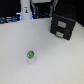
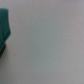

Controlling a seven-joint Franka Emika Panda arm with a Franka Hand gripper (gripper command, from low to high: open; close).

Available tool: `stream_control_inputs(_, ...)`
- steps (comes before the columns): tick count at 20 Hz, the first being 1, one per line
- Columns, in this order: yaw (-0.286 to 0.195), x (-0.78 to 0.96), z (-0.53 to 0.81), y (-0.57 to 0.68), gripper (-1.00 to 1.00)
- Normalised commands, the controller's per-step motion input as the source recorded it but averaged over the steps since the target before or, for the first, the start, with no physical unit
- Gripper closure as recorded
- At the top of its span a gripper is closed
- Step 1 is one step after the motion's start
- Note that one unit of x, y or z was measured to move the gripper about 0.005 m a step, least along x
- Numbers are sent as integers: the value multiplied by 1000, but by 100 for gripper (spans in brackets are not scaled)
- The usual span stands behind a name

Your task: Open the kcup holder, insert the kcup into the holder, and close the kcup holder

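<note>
My hand (image 1: 25,13) up at the back, the kcup (image 1: 30,55) alone out front.

In the exterior view my grey-and-teal hand sits at the top centre of the frame, cut off by its edge, above the pale surface (image 1: 55,62); it is too blurred for me to tell whether its fingers are spread or closed. The kcup, a tiny white pod with a green top, stands on the surface below the frame's centre, slightly left, well apart from everything. The kcup holder (image 1: 64,22), a black box with pale front patches, sits in the upper right, drawer shut. My wrist view shows only grey surface and a blurred teal shape (image 2: 4,27) at its edge.
</note>
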Motion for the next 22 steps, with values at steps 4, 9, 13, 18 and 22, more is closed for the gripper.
stream_control_inputs(4,-152,-189,99,599,-100)
stream_control_inputs(9,-186,-218,52,626,-100)
stream_control_inputs(13,-199,-314,9,607,-100)
stream_control_inputs(18,-184,-369,-11,614,-100)
stream_control_inputs(22,-183,-340,-81,605,-100)
